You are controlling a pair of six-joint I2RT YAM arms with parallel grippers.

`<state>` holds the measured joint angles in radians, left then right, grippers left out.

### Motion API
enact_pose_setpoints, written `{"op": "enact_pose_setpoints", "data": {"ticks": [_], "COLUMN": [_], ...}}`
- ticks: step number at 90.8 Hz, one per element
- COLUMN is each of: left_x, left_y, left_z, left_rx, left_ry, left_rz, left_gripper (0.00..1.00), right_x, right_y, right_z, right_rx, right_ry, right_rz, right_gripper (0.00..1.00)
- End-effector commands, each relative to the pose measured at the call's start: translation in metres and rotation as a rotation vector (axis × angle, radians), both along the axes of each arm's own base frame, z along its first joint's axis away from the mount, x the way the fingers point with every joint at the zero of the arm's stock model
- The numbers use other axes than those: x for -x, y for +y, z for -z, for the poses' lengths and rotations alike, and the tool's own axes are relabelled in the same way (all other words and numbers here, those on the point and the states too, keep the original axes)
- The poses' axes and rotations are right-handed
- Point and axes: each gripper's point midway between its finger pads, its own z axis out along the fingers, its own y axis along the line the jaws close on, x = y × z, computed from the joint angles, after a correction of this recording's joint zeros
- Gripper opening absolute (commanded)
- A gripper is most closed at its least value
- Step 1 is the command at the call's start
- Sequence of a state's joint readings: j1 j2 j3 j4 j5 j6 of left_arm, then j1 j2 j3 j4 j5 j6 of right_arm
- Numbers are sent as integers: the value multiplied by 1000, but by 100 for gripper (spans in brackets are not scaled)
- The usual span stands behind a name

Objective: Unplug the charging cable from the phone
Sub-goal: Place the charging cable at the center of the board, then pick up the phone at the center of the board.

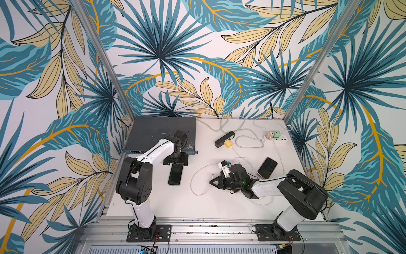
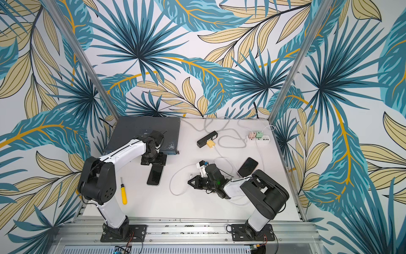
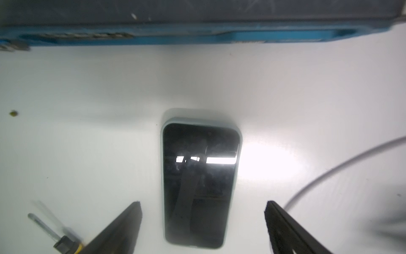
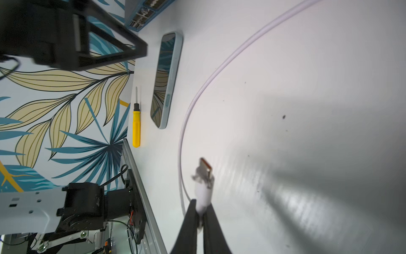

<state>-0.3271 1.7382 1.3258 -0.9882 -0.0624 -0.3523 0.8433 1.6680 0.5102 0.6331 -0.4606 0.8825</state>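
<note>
The charging cable (image 4: 193,103) is out of the phone (image 4: 165,79). In the right wrist view its plug (image 4: 203,173) hangs free in the air with the metal tip bare, well apart from the phone, and the white cord runs away from it in a loose arc over the table (image 1: 175,202). No cord reaches the phone in either wrist view, so the unplugging itself looks done. What seems next is to let the plug go and draw the arms clear.

The right gripper (image 4: 201,204) is pinched nearly closed on the white body of the plug, just behind the tip. The plug is blurred there, so how firmly it is gripped is hard to judge. In both top views this gripper sits near the middle of the table, with the phone off to its side and a stretch of bare table between them.

The left gripper (image 3: 203,203) stands wide open and holds nothing. Its two fingers (image 3: 123,222) flank one end of the phone with bare table showing on each side, so they do not touch it. The phone lies flat, screen up, in its pale case, just in front of the dark network switch (image 1: 158,134).
</note>
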Motion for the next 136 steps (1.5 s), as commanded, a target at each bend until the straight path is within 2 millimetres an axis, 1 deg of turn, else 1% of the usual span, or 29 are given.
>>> {"op": "enact_pose_setpoints", "data": {"ticks": [1, 5, 9, 10, 11, 12, 13, 17, 25, 33, 36, 39, 54, 62, 73, 84, 89, 93, 107, 111, 117, 123, 127, 136], "left_x": [13, 16, 18, 19, 19, 19, 20, 21, 20, 18, 18, 18, 16, 18, 21, 30, 34, 38, 51, 54, 59, 64, 66, 71], "left_y": [-9, -12, -16, -16, -17, -18, -20, -24, -33, -44, -48, -52, -68, -74, -82, -96, -103, -107, -124, -128, -133, -136, -138, -139], "left_z": [-20, -25, -29, -30, -31, -32, -33, -36, -45, -53, -55, -57, -62, -64, -68, -73, -74, -73, -66, -66, -67, -67, -66, -60], "left_rx": [44, 50, 52, 54, 55, 56, 58, 64, 72, 81, 87, 92, 120, 124, 128, 140, 145, 153, 200, 200, 209, 220, 231, 246], "left_ry": [-31, -41, -48, -51, -54, -57, -59, -66, -87, -105, -108, -113, -123, -130, -137, -150, -156, -158, -152, -152, -156, -159, -160, -147], "left_rz": [6, 16, 26, 28, 30, 32, 36, 44, 65, 86, 95, 101, 122, 135, 147, 178, 189, 192, 206, 214, 225, 229, 228, 227], "left_gripper": [90, 90, 90, 90, 90, 90, 90, 90, 90, 90, 90, 90, 90, 90, 90, 90, 90, 90, 89, 89, 89, 89, 90, 89], "right_x": [-6, -7, -8, -8, -8, -8, -9, -10, -14, -19, -18, -18, -20, -20, -26, -36, -39, -41, -49, -49, -46, -41, -44, -39], "right_y": [-5, -6, -7, -8, -8, -9, -9, -12, -16, -23, -27, -30, -42, -43, -49, -64, -73, -81, -113, -119, -122, -125, -136, -144], "right_z": [20, 26, 28, 28, 28, 28, 27, 26, 18, 6, 4, 1, -15, -28, -37, -49, -51, -51, -44, -42, -39, -35, -31, -21], "right_rx": [99, 130, 145, 149, 149, 149, 151, 164, 188, 231, 260, 284, 351, 347, 398, 487, 546, 594, 778, 823, 853, 869, 886, 900], "right_ry": [9, 13, 15, 13, 13, 11, 9, 2, -30, -76, -84, -93, -147, -177, -214, -258, -268, -272, -259, -255, -245, -232, -208, -181], "right_rz": [1, 0, 2, 4, 4, 7, 8, 20, 26, 26, 18, 13, -3, -9, -3, 24, 37, 53, 96, 93, 60, 35, 51, 38], "right_gripper": [19, 31, 39, 44, 44, 52, 56, 68, 77, 83, 89, 91, 93, 94, 93, 93, 95, 99, 100, 100, 99, 97, 95, 89]}}
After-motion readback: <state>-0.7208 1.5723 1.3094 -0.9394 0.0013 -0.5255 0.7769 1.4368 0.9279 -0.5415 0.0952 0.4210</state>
